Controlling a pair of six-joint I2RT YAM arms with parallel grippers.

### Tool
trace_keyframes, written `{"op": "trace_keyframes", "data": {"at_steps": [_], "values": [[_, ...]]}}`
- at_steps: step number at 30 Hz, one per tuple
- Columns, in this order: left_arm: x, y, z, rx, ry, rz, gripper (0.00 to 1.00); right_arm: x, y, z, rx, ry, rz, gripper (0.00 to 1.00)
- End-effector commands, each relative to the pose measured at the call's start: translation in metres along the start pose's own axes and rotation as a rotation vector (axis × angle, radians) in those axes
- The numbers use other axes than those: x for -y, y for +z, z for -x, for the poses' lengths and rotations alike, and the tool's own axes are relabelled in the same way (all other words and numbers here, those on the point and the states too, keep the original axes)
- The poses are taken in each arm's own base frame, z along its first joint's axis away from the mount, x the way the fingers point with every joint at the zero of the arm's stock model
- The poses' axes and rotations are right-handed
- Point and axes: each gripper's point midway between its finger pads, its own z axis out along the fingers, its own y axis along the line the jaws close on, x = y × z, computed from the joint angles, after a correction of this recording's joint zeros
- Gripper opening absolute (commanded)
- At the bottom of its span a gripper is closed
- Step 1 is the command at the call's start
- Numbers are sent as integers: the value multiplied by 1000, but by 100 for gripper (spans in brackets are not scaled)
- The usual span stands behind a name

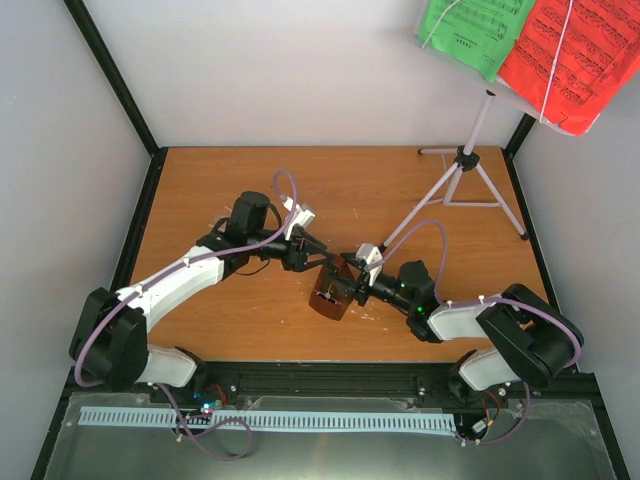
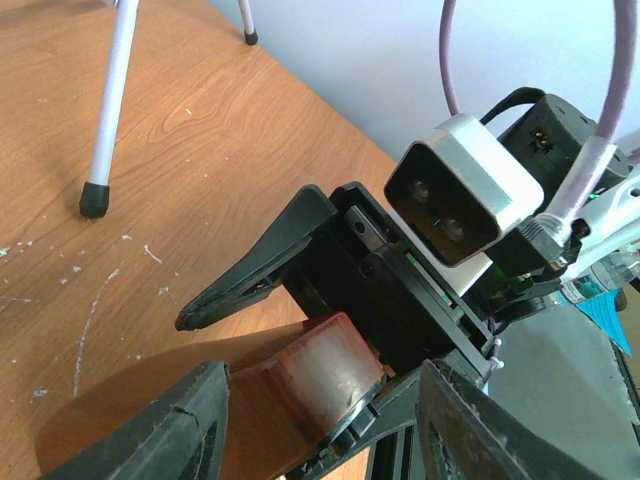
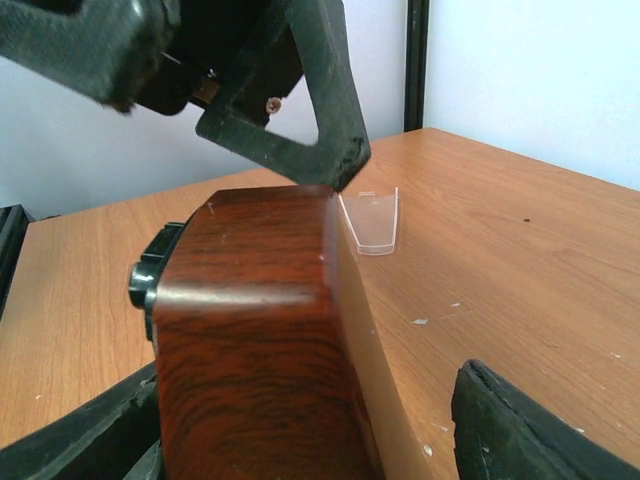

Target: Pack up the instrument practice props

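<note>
The dark brown metronome (image 1: 328, 293) is held tilted above the table between both arms, its clear cover (image 3: 375, 225) along one face. My left gripper (image 1: 312, 262) straddles one end of the metronome (image 2: 325, 368). One of its fingers (image 3: 325, 130) touches the edge by the cover, and the other stands off. My right gripper (image 3: 310, 440) straddles the metronome's body lower down, with bare table between the body and its right finger (image 3: 540, 430). The white tripod music stand (image 1: 462, 165) stands at the back right and carries green (image 1: 475, 30) and red (image 1: 572, 55) music sheets.
A tripod leg (image 2: 108, 110) with a black foot stands on the table close behind the metronome. Black frame posts (image 1: 110, 75) rise at the table's back corners. White walls close in three sides. A white cable strip (image 1: 270, 420) runs along the front.
</note>
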Motion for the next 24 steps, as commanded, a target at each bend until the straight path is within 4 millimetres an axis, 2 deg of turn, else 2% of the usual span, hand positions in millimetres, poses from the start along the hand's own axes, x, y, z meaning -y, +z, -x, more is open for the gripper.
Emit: {"op": "trace_keyframes", "data": {"at_steps": [1, 9, 24], "values": [[0, 5, 7, 8, -19, -33, 53, 7, 5, 2, -5, -11, -40, 69], [-7, 12, -1, -21, -64, -44, 50, 9, 5, 2, -11, -15, -52, 71], [-11, 14, -3, -32, -72, -35, 44, 18, 3, 6, -8, -11, -105, 71]]}}
